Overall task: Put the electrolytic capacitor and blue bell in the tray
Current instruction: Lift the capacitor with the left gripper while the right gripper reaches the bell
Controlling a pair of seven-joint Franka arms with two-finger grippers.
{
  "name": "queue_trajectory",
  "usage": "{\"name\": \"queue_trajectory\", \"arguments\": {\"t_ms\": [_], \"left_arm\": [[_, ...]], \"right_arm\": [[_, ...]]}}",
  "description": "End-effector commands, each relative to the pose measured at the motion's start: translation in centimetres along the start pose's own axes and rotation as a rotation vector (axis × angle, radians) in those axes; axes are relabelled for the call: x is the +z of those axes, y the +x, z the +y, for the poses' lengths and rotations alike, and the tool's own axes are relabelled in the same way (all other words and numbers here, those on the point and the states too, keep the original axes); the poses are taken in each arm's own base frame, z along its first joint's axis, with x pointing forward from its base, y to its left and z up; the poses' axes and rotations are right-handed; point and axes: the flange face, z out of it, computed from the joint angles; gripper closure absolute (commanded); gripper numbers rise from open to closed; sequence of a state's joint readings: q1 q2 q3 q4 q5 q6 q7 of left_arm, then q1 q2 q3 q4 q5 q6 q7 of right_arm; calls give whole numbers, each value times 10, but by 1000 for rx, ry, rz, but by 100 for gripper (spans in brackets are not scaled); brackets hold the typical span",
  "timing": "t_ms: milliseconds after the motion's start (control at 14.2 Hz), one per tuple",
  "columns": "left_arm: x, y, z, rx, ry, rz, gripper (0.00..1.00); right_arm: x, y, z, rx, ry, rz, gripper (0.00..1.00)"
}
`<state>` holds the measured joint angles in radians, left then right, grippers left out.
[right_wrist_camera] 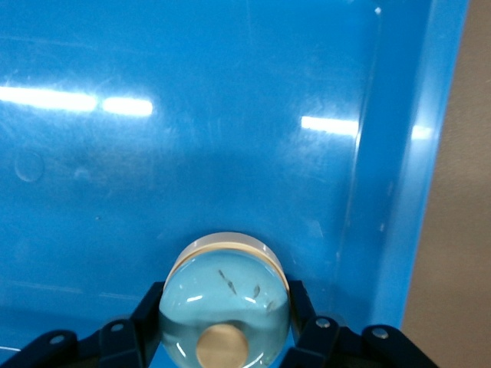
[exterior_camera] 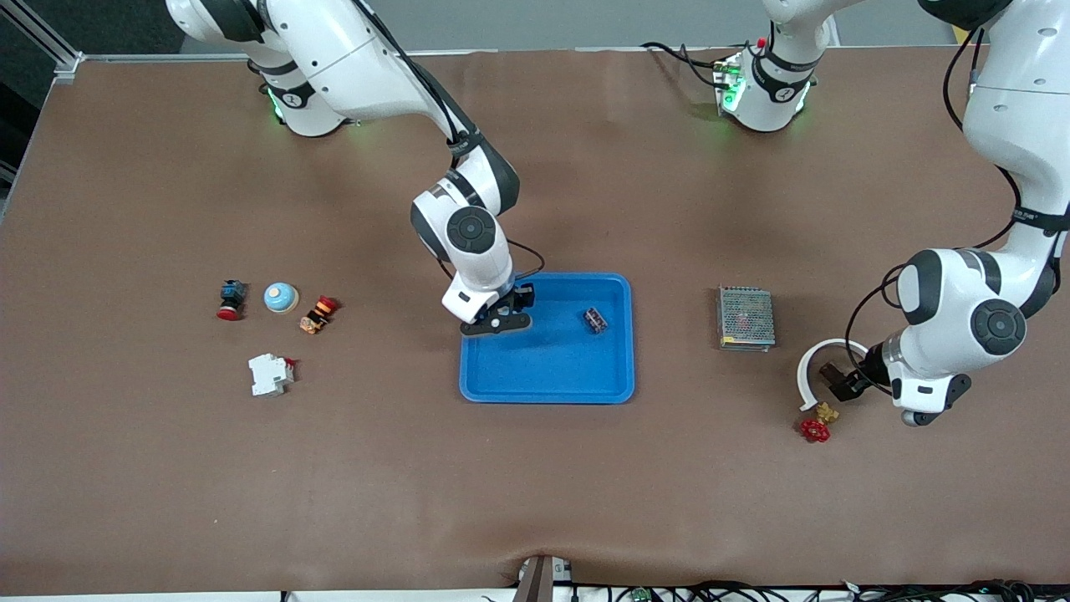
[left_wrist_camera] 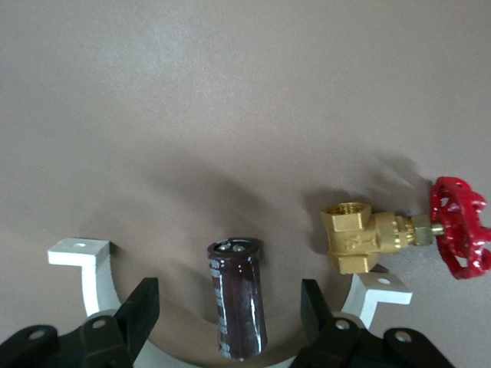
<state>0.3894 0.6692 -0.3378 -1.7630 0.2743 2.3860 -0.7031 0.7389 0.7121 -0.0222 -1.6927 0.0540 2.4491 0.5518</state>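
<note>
The blue tray [exterior_camera: 552, 376] lies mid-table; a small dark capacitor-like part [exterior_camera: 595, 319] lies in it. My right gripper [exterior_camera: 501, 316] is low over the tray's corner toward the right arm's end. It is shut on a light blue bell [right_wrist_camera: 226, 276] with a tan knob, over the tray floor [right_wrist_camera: 192, 138]. Another light blue bell [exterior_camera: 281, 298] sits on the table. My left gripper [exterior_camera: 840, 380] is open and low. Its fingers [left_wrist_camera: 142, 310] stand on either side of a dark brown electrolytic capacitor [left_wrist_camera: 238, 307] lying on the table, without touching it.
A white curved bracket [exterior_camera: 807, 368] rings the capacitor. A brass valve with a red handwheel [exterior_camera: 817, 425] lies beside it. A grey mesh box [exterior_camera: 746, 318] stands between the tray and the left gripper. A red push button [exterior_camera: 230, 299], an orange switch [exterior_camera: 318, 314] and a white breaker [exterior_camera: 270, 374] lie near the loose bell.
</note>
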Motion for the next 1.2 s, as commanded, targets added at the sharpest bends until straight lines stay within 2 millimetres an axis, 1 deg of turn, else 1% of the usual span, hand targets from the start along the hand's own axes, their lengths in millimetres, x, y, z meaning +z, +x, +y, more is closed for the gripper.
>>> {"name": "queue_trajectory", "arguments": {"t_ms": [0, 212, 282, 353, 424, 494, 565, 636, 706, 847, 918, 989, 1059, 1130], "left_arm": [[2, 1, -2, -5, 4, 17, 24], [8, 1, -5, -4, 9, 9, 26], [11, 1, -7, 7, 21, 14, 28], [14, 1, -8, 16, 29, 15, 29], [16, 2, -11, 14, 31, 14, 32], [17, 2, -11, 14, 32, 12, 35], [17, 2, -12, 14, 32, 12, 44], [17, 1, -11, 16, 33, 11, 57], [17, 2, -12, 17, 33, 11, 72], [16, 1, -10, 20, 33, 11, 94], [15, 1, -9, 23, 34, 12, 100], [12, 0, -8, 28, 37, 13, 100], [9, 0, -7, 31, 41, 14, 100], [0, 0, -5, 34, 43, 21, 100]], "right_arm": [[6, -6, -9, -4, -3, 18, 65], [9, -7, -10, -7, -4, 17, 61], [9, -7, -10, -6, -3, 17, 49], [9, -7, -9, -6, -5, 14, 30], [7, -5, -9, -3, -3, 17, 0], [4, -5, -12, -6, 1, 19, 0], [-2, -4, -15, -11, 4, 23, 0], [-13, -3, -23, -22, 11, 31, 0], [-30, -4, -25, -25, 5, 17, 0], [-90, 6, -19, -30, -18, -23, 0], [-117, 8, -11, -57, -34, -53, 0], [-146, 8, -2, -100, -42, -79, 0], [-170, 9, 11, -123, -43, -94, 0], [-191, 11, 26, -145, -44, -110, 0]]}}
